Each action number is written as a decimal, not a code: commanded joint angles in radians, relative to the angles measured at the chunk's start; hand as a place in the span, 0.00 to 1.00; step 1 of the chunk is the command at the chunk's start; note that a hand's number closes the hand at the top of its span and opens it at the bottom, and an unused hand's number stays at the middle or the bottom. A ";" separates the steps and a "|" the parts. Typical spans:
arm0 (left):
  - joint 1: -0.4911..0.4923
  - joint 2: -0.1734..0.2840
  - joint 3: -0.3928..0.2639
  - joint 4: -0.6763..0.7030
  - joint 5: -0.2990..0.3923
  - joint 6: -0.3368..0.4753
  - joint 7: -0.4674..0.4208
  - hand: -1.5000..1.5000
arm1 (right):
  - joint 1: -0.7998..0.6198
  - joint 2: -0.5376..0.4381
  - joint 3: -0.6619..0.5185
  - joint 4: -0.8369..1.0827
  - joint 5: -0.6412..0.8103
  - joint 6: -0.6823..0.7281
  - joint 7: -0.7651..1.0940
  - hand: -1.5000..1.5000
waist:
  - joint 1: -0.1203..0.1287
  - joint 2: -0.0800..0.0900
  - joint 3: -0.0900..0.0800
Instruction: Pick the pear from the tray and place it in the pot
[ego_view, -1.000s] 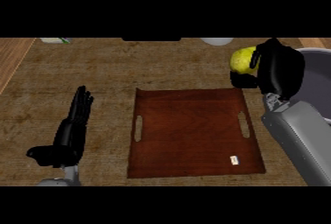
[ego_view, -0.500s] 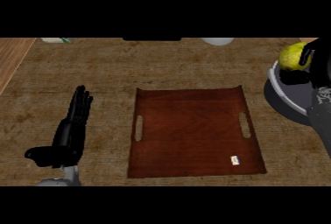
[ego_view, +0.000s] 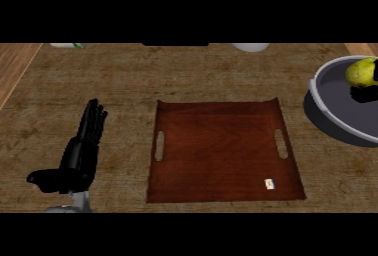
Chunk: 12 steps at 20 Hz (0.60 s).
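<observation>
The yellow-green pear (ego_view: 362, 71) is at the far right edge, over the inside of the grey pot (ego_view: 330, 116). Only a black bit of my right hand (ego_view: 366, 95) shows, just under the pear at the picture's edge, and it seems curled on the fruit. The brown tray (ego_view: 221, 150) lies in the middle of the counter with nothing on it but a small white tag (ego_view: 269, 184). My left hand (ego_view: 81, 150) rests on the counter left of the tray, fingers straight and pointing away.
A white round object (ego_view: 251, 47) and a dark item (ego_view: 177, 44) sit along the counter's back edge. A small green and white thing (ego_view: 66, 45) is at the back left. The counter's wooden edge (ego_view: 15, 65) runs down the far left.
My right hand has carried the pear further right, over the pot, and most of the hand and forearm has left the view. The left hand has not moved.
</observation>
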 joint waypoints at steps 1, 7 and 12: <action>-0.005 -0.018 -0.001 0.041 -0.010 0.003 -0.042 0.50 | -0.041 -0.039 -0.074 0.191 -0.067 0.014 -0.166 1.00 | 0.003 0.003 0.000; 0.006 -0.009 -0.006 0.026 -0.013 -0.011 -0.039 0.50 | -0.113 -0.060 -0.114 0.477 -0.048 0.015 -0.228 1.00 | 0.021 0.009 0.001; -0.055 -0.017 0.011 0.086 -0.020 0.000 -0.060 0.50 | -0.128 -0.075 -0.152 0.621 -0.055 0.058 -0.135 0.00 | 0.026 0.016 0.002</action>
